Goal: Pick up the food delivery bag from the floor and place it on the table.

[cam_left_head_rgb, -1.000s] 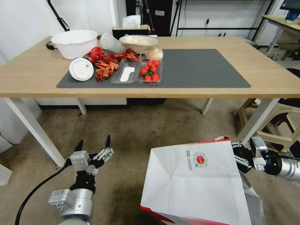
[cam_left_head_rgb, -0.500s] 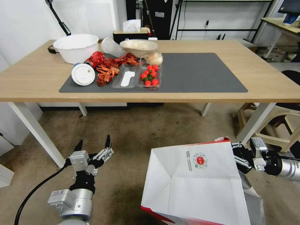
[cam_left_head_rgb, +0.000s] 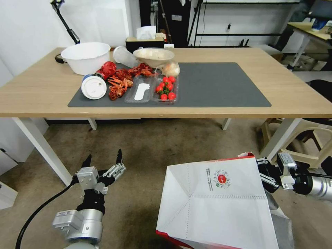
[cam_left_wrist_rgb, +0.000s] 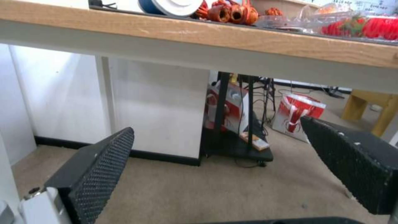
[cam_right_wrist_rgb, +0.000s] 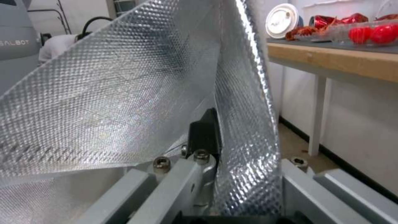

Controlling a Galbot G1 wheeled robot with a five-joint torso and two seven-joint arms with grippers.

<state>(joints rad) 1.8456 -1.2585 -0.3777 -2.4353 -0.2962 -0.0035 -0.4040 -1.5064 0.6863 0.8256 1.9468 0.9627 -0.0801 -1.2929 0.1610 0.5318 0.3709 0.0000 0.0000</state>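
The food delivery bag is white with red trim and a small round red logo. It hangs tilted in front of me at the lower right, over the floor. My right gripper is shut on its upper right rim. In the right wrist view its black finger presses against the silver foil lining. At the lower left my left gripper is open and holds nothing, its pads pointing under the table edge. The table, with its dark grey mat, stands ahead.
On the mat's left half are a white bowl, red crayfish, a tray of tomatoes and a lidded cup. White table legs flank the gap. A beige stool stands right.
The table has slid lower in the head view, so the camera has moved. The bag and both grippers keep their places in the picture, with the right still gripping the rim.
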